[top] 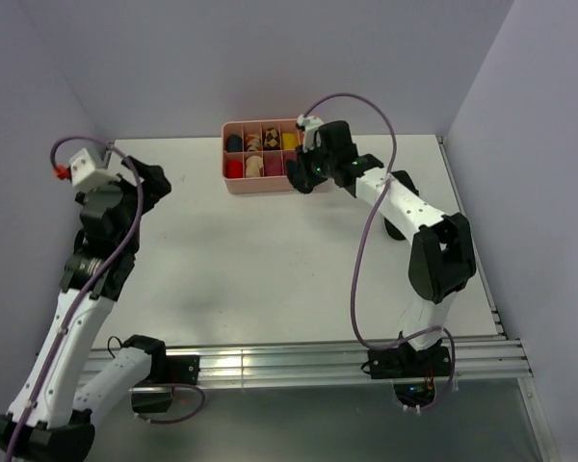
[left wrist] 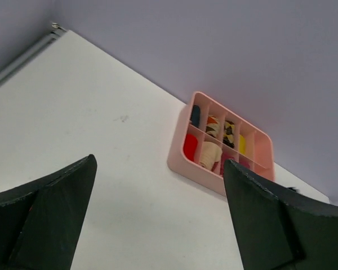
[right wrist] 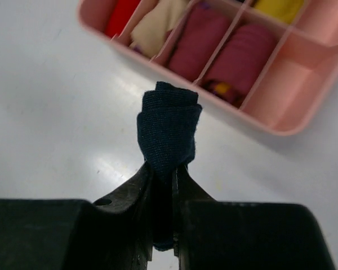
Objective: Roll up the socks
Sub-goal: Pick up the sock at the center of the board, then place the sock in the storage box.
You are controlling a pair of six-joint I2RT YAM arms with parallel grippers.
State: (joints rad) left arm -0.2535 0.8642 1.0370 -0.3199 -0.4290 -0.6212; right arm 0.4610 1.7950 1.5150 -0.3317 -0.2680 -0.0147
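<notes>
dark sock (right wrist: 168,132), rolled tight, between right fingers (right wrist: 132,191)

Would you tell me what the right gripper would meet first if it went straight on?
Probably the near wall of the tray, just ahead of the right gripper and the dark sock it holds; its height is unclear, so it might clear the wall.
</notes>
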